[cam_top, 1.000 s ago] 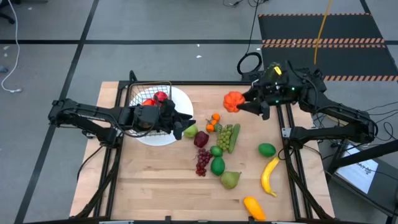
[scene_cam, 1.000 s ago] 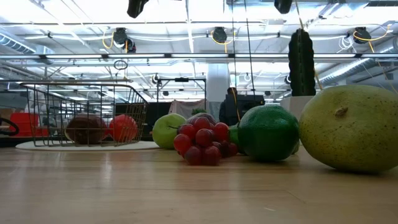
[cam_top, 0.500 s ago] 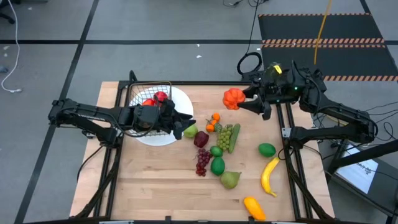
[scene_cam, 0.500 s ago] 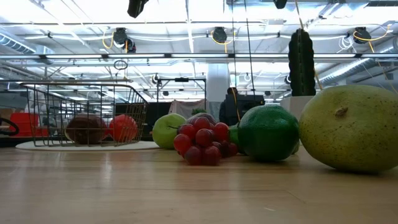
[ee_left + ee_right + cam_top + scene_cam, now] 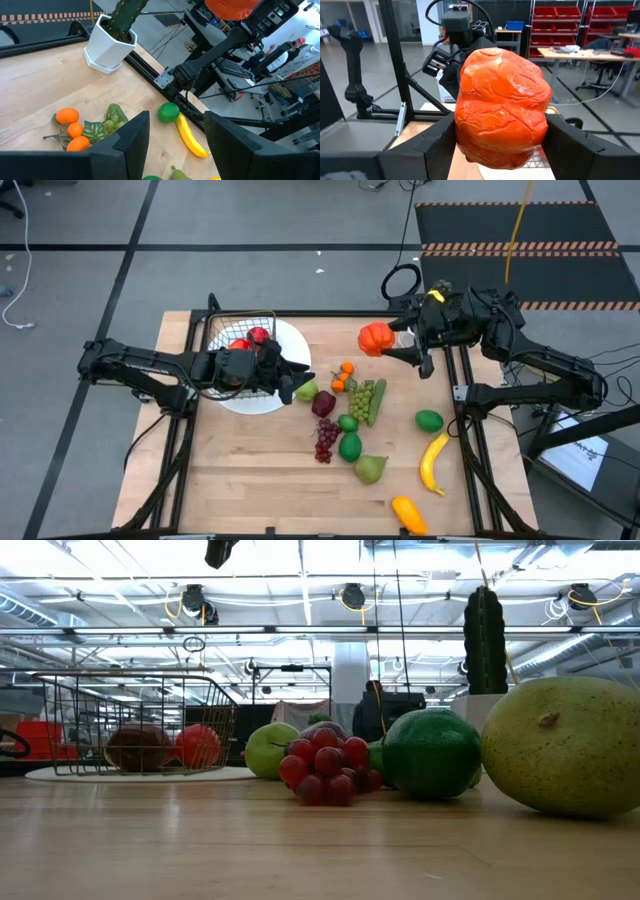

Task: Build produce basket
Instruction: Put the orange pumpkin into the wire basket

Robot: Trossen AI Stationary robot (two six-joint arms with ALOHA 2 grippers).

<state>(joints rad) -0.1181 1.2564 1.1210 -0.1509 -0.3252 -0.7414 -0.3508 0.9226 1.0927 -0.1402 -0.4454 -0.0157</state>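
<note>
The wire mesh basket [image 5: 240, 340] stands on a round white plate [image 5: 285, 370] near the table's far left and holds red fruit [image 5: 258, 335]; the low view shows the basket [image 5: 140, 725] there too. My right gripper [image 5: 392, 343] is shut on a lumpy orange-red vegetable [image 5: 375, 338], held high above the table's far right part. My left gripper [image 5: 297, 387] hovers open beside the plate's right edge, above a green apple [image 5: 307, 391], with nothing between its fingers [image 5: 131, 137]. The other produce lies loose on the table's middle and right. My right gripper pinches the orange-red vegetable [image 5: 502, 107] between its two fingers [image 5: 432, 145], one on each flank. The fingers reach roughly level from the table's right side. The vegetable is lifted clear of the table and fills the gap between the fingers.
Small oranges [image 5: 343, 375], green grapes [image 5: 360, 398], a cucumber [image 5: 377, 402], red grapes [image 5: 326, 440], limes [image 5: 429, 420], a pear [image 5: 370, 469], a banana [image 5: 434, 462] and a yellow-orange piece [image 5: 408, 513] lie about. A cactus in a white pot [image 5: 107, 42] stands near the far right edge.
My right gripper has turned with the orange-red vegetable and has left the top of the low view. It has stayed shut on the vegetable. The left arm and the produce on the table have kept still.
</note>
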